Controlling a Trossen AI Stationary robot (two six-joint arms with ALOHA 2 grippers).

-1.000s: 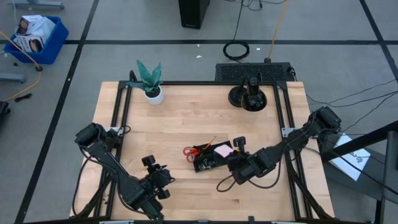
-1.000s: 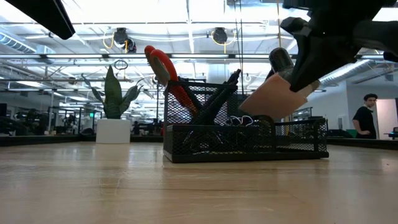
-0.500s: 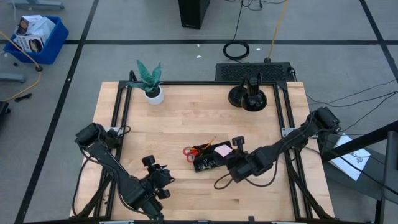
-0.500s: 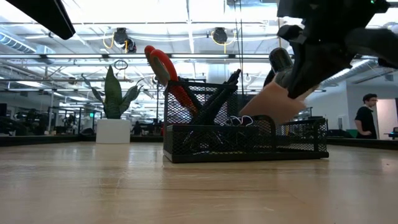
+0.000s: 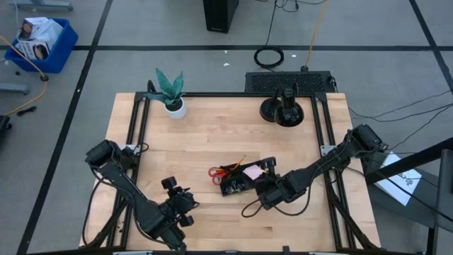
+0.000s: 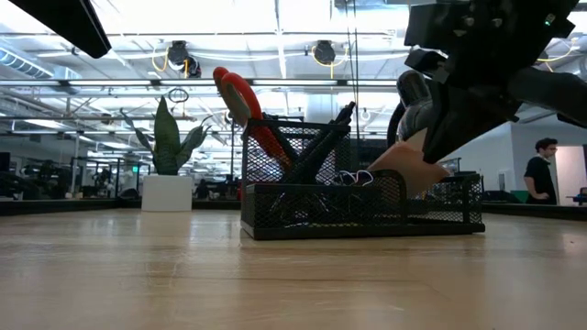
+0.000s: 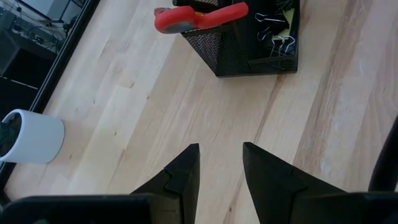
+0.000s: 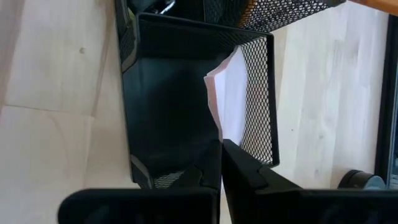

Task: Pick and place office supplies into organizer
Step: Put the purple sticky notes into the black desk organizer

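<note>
The black mesh organizer (image 5: 236, 183) stands on the table a little right of centre. Red-handled scissors (image 6: 240, 99) and black pens (image 6: 323, 142) stick up from its tall compartment, and small clips (image 7: 275, 38) lie in a low one. My right gripper (image 8: 222, 144) is shut on the pale pink sticky-note pad (image 8: 227, 96), just over the organizer's right-hand low compartment (image 8: 168, 106). My left gripper (image 7: 221, 149) hangs open above bare wood near the front edge, left of the organizer. My right gripper pinches the pad by one edge (image 8: 219, 134) between its two fingers. The fingers slant down from the table's right and near side. The pad is tilted below them, its lower part (image 6: 396, 174) behind the mesh wall inside the compartment. I cannot tell whether it touches the floor.
A green plant in a white pot (image 5: 172, 95) stands at the far left and a round black stand (image 5: 283, 110) at the far right. Bare wood lies left of and in front of the organizer. A person (image 6: 538, 170) stands in the room beyond.
My right gripper has sunk a little toward the organizer, still shut on the pad. The pad has gone down with it, and more of it now sits behind the mesh wall of the low compartment.
</note>
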